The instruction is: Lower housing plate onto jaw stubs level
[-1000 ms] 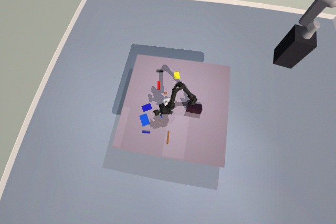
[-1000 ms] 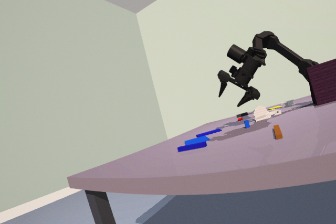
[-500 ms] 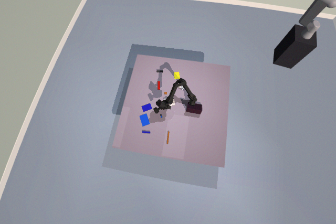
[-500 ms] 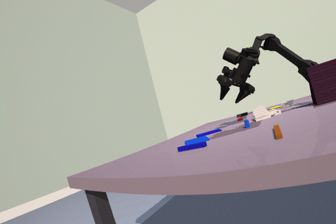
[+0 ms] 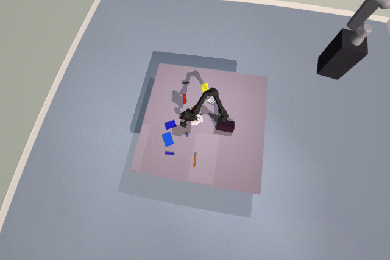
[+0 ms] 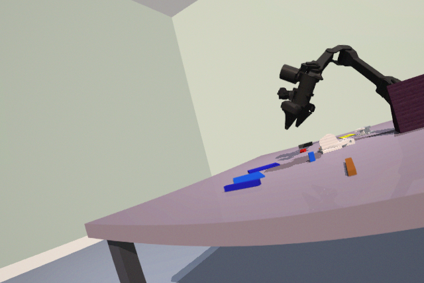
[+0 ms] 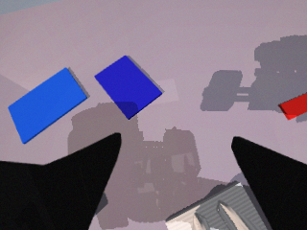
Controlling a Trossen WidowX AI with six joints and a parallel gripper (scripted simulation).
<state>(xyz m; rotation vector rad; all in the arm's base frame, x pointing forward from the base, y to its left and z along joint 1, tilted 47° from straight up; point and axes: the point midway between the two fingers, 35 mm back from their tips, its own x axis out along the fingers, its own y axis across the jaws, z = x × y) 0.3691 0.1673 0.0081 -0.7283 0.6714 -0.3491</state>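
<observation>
My gripper (image 6: 291, 126) (image 7: 176, 140) is open and empty, well above the table, pointing down. A whitish assembly (image 5: 197, 119) (image 6: 328, 143) (image 7: 242, 197) stands on the table beside and below the hand. In the wrist view it is at the lower right, cut off by the frame edge, with a ribbed grey surface and pale raised parts. In the exterior view a rounded pale part stands up from it. I cannot tell plate, jaws and stubs apart, nor whether the plate is level. A separate light grey piece (image 5: 210, 100) (image 6: 366, 130) lies farther back.
A dark blue block (image 5: 170, 124) (image 7: 128, 86) and a bright blue block (image 5: 167, 139) (image 7: 48, 105) lie beyond the hand. A small blue block (image 6: 311, 156), a red block (image 5: 184, 98), a yellow piece (image 5: 205, 87), a black block (image 5: 184, 82) and an orange bar (image 5: 195, 159) lie around the assembly.
</observation>
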